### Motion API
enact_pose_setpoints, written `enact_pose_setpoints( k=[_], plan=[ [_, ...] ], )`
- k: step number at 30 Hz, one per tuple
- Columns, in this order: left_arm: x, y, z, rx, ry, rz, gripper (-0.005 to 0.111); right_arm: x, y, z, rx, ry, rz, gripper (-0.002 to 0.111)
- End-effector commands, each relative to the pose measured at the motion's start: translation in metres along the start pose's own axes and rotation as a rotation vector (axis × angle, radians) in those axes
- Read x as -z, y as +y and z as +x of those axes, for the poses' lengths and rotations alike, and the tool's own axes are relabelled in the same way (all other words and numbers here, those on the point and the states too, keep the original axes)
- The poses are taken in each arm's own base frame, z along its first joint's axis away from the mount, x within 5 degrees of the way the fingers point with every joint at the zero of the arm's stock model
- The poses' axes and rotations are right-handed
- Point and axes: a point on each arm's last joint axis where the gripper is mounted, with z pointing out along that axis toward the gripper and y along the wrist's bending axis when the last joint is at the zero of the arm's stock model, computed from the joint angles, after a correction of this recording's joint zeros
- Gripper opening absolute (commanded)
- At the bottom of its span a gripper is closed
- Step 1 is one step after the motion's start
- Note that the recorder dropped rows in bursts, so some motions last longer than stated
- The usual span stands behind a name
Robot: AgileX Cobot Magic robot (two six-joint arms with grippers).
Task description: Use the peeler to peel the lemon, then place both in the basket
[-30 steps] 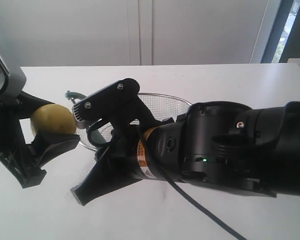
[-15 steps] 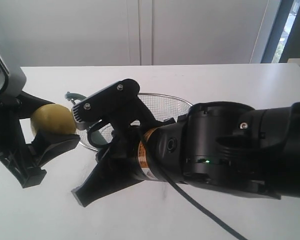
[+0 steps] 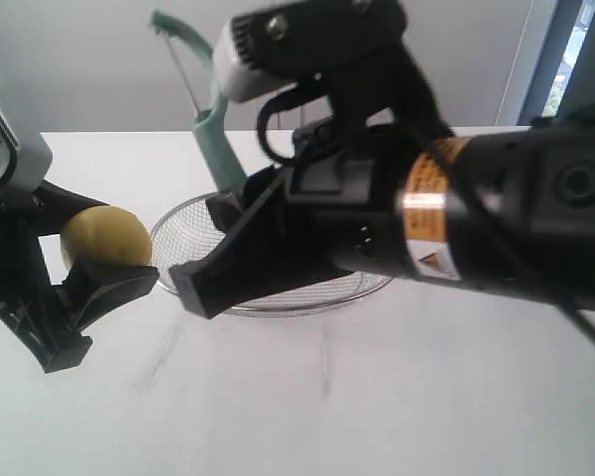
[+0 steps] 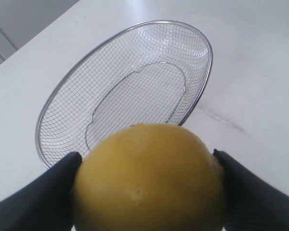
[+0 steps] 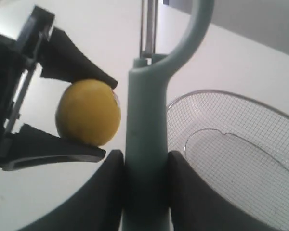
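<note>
My left gripper [image 3: 114, 244] is shut on the yellow lemon [image 3: 104, 238], holding it above the table at the left. In the left wrist view the lemon [image 4: 149, 178] fills the gap between the black fingers [image 4: 43, 192]. My right gripper [image 3: 206, 164] is shut on the pale teal handle of the peeler [image 3: 218, 139], whose curved head points up. The peeler [image 5: 145, 125] stands just right of the lemon [image 5: 88, 112] without touching it. The wire-mesh basket [image 3: 178, 236] lies on the table under my right arm; it holds nothing.
The white table [image 3: 278, 397] stretches to a pale wall behind. My bulky right arm [image 3: 496, 218] hangs over the basket and hides its right side. Faint scratch marks [image 3: 164, 352] show on the tabletop in front.
My right gripper has risen with the peeler from low beside the lemon to well above the basket, uncovering the left part of the mesh. The left gripper and lemon have stayed put.
</note>
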Motion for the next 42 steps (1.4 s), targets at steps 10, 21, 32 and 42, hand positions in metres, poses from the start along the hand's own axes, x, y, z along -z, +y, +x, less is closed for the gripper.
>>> enact_pose_setpoints(
  k=[10, 21, 32, 42],
  plan=[
    [0.001, -0.002, 0.000, 0.015, -0.006, 0.007, 0.000, 0.062, -0.013, -0.008, 0.021, -0.036, 0.074, 0.000],
    [0.001, -0.003, 0.000, 0.026, -0.005, 0.014, 0.000, 0.044, -0.034, -0.007, 0.094, -0.012, 0.281, 0.000],
    [0.001, -0.003, 0.000, 0.028, -0.005, 0.016, 0.000, 0.003, -0.081, -0.004, 0.055, 0.040, 0.422, 0.000],
    [0.001, -0.003, -0.001, 0.054, -0.014, 0.020, 0.000, -0.045, -0.125, 0.000, -0.015, 0.069, 0.448, 0.000]
  ],
)
